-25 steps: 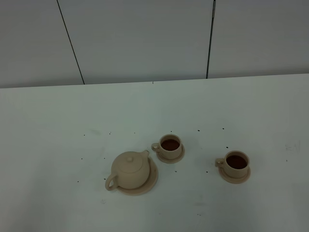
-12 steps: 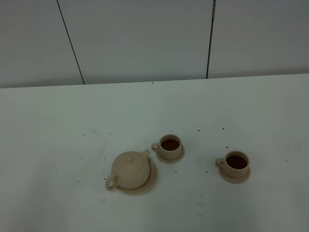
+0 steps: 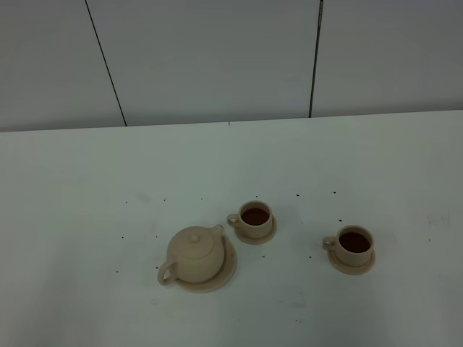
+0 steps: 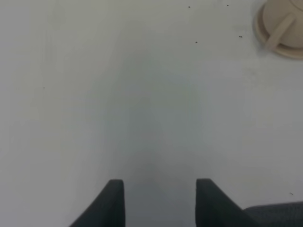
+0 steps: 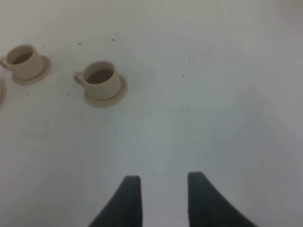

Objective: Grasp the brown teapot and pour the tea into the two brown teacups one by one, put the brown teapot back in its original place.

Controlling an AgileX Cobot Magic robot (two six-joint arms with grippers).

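Note:
The brown teapot (image 3: pixel 195 254) stands upright on its wide flat saucer (image 3: pixel 228 269), its spout toward the cups and its handle toward the near left. The two brown teacups (image 3: pixel 256 219) (image 3: pixel 354 244) stand on small saucers to its right, and both hold dark tea. Neither gripper shows in the exterior high view. In the left wrist view my left gripper (image 4: pixel 160 185) is open and empty over bare table, with the teapot (image 4: pixel 284 19) far off at the frame's corner. In the right wrist view my right gripper (image 5: pixel 163 179) is open and empty, well away from both cups (image 5: pixel 103 78) (image 5: pixel 24 59).
The white table (image 3: pixel 87 188) carries small dark specks around the tea set. A pale panelled wall (image 3: pixel 217 58) stands behind the table's far edge.

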